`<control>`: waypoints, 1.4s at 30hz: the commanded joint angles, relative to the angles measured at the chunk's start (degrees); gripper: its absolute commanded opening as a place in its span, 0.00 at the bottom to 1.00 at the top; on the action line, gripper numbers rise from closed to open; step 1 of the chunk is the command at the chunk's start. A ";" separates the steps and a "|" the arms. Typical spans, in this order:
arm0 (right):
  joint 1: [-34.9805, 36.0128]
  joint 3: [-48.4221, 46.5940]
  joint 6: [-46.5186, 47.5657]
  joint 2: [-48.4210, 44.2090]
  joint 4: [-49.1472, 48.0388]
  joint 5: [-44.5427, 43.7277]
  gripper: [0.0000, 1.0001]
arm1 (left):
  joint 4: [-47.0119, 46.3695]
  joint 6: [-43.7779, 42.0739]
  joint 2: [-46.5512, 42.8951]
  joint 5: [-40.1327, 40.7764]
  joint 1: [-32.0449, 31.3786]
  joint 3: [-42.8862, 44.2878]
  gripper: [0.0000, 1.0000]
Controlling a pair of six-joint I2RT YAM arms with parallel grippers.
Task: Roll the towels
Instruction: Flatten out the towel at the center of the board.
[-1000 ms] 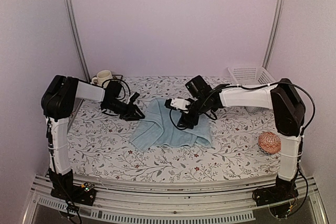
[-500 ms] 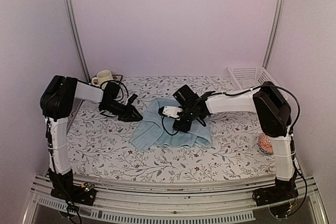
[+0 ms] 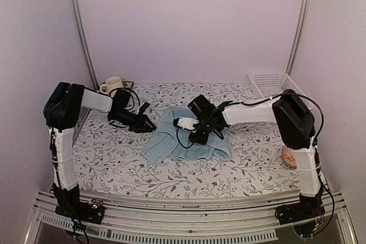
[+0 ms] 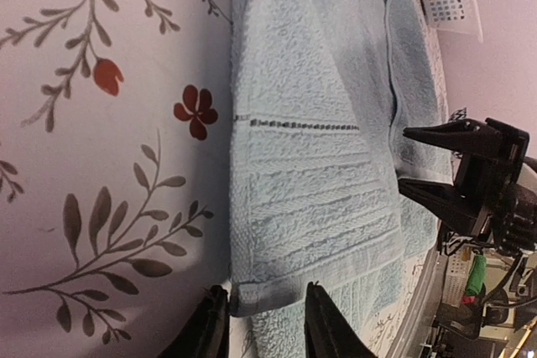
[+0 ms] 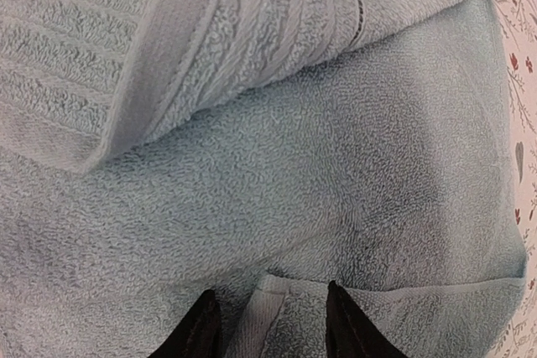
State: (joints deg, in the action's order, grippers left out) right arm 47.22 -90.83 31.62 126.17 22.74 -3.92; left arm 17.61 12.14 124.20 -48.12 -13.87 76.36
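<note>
The pale light-blue terry cloth towel (image 3: 166,141) is laid, partly folded over itself, mid floral-patterned worktop (image 3: 114,164). Its left corner is straddled by the left end effector (image 3: 150,125); whether it is pinched cannot be told. A raised fold is bracketed by the right end effector (image 3: 197,139), fingers apart. Rolling seems not yet begun: cloth must first be gripped, then an edge turned over.

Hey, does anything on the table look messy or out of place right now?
Yes: the light blue towel in the middle of the table lies askew and rumpled, with one flap folded over at a slant, neither flat nor rolled. Nothing looks spilled or damaged; the mug at the back left stands upright.
</note>
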 commanded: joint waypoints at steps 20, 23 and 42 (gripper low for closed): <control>-2.84 -2.64 -1.36 -5.65 3.24 1.14 0.07 | -2.45 2.79 1.30 -0.22 -0.09 2.11 0.03; -4.03 -2.23 -1.68 -7.43 3.66 2.26 0.06 | -2.39 2.82 0.86 0.07 -0.07 2.60 0.00; -1.59 -2.43 -1.15 -5.54 4.08 9.82 0.50 | -5.74 4.37 -3.72 0.48 -0.11 3.35 0.00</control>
State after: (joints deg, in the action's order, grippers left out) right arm 42.48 -92.31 30.61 116.64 25.98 5.28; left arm 14.98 15.42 123.20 -46.54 -13.87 79.85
